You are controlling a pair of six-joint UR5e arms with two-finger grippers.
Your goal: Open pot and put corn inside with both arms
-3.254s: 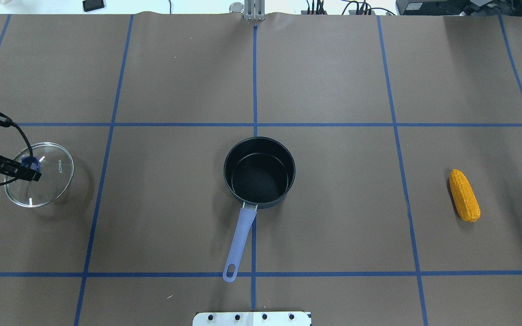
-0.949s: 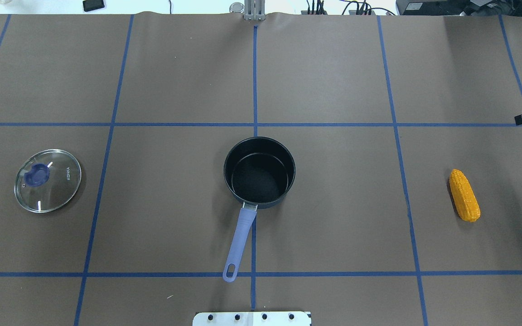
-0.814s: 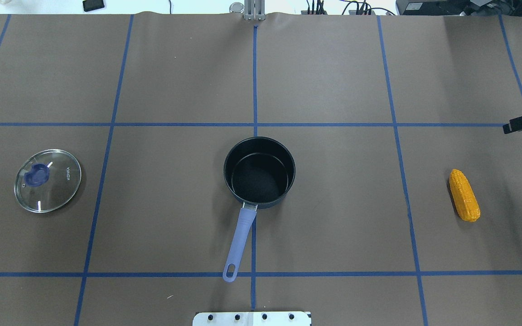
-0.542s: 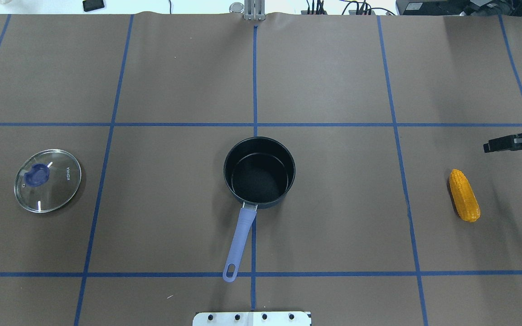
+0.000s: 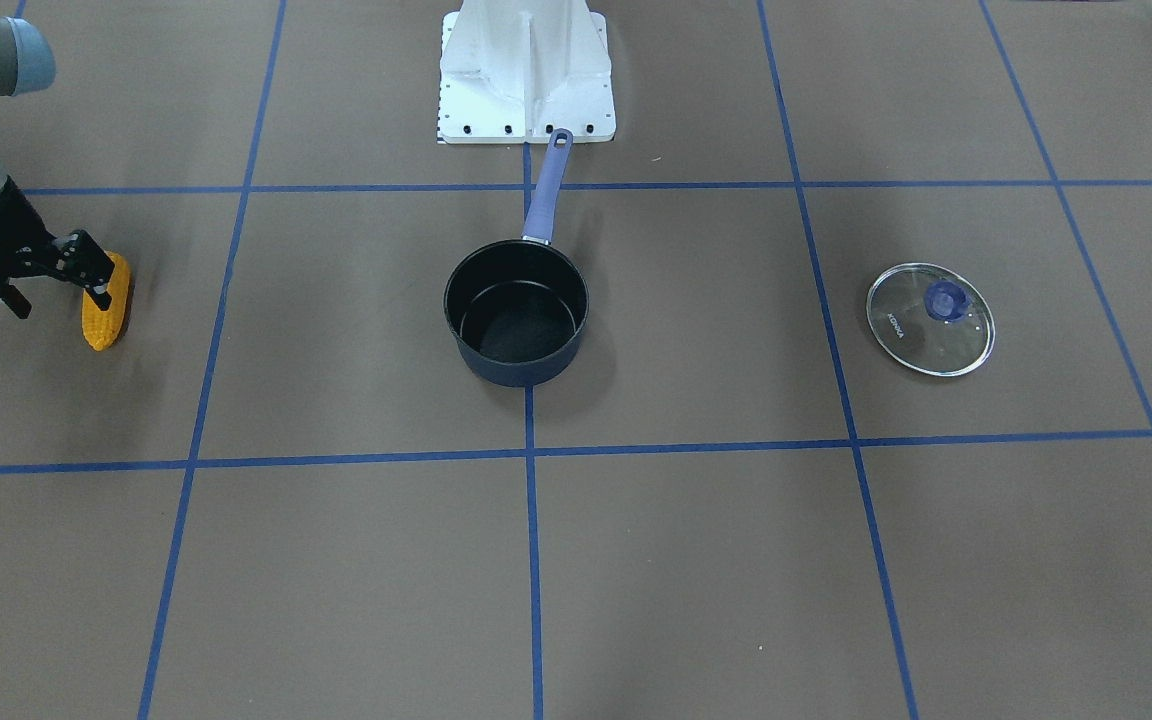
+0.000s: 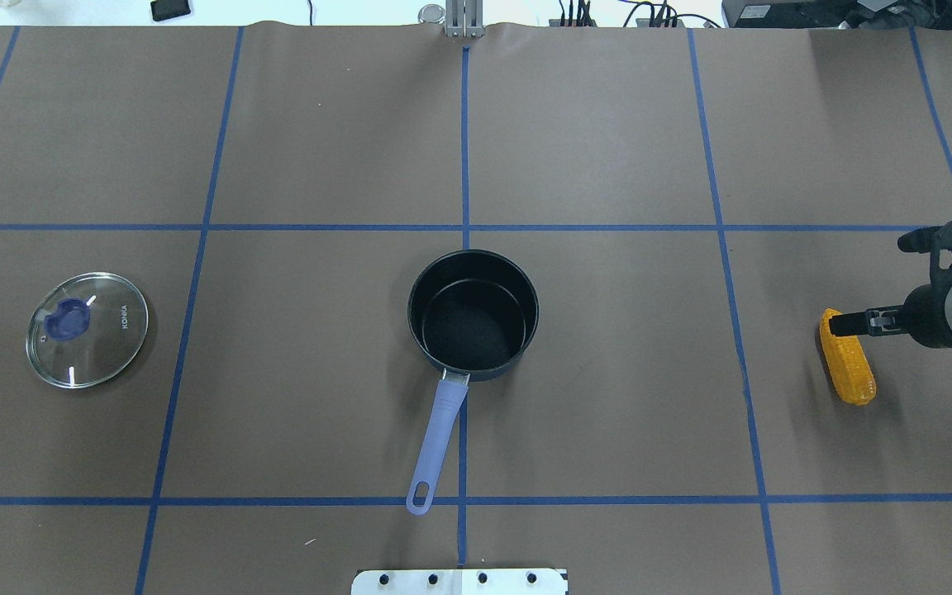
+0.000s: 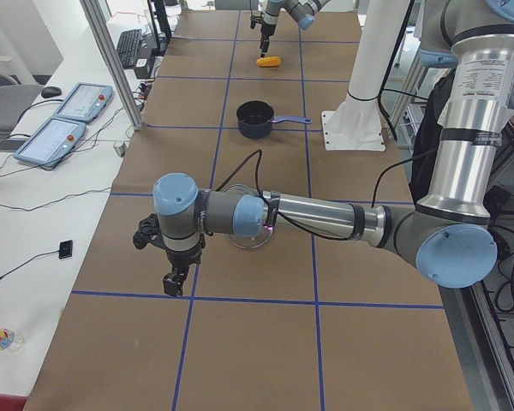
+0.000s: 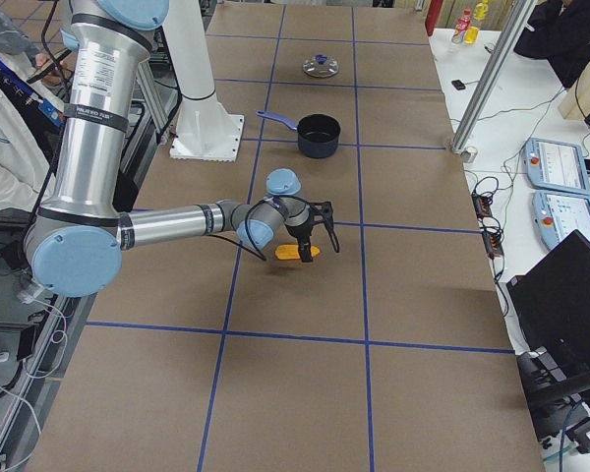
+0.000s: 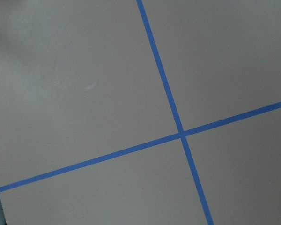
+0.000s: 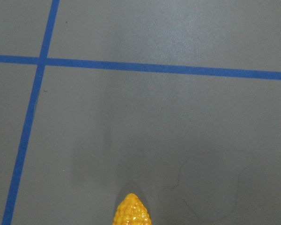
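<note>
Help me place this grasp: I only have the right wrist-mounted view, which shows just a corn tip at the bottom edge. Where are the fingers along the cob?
Observer: The right gripper has its fingers at the end of the corn farther from the robot, not at its middle.
Operator: Is the pot open?
Observer: Yes, the pot stands uncovered and empty in the middle of the table.
Operator: And the lid?
Observer: The glass lid lies flat on the table on the robot's left, well apart from the pot.
</note>
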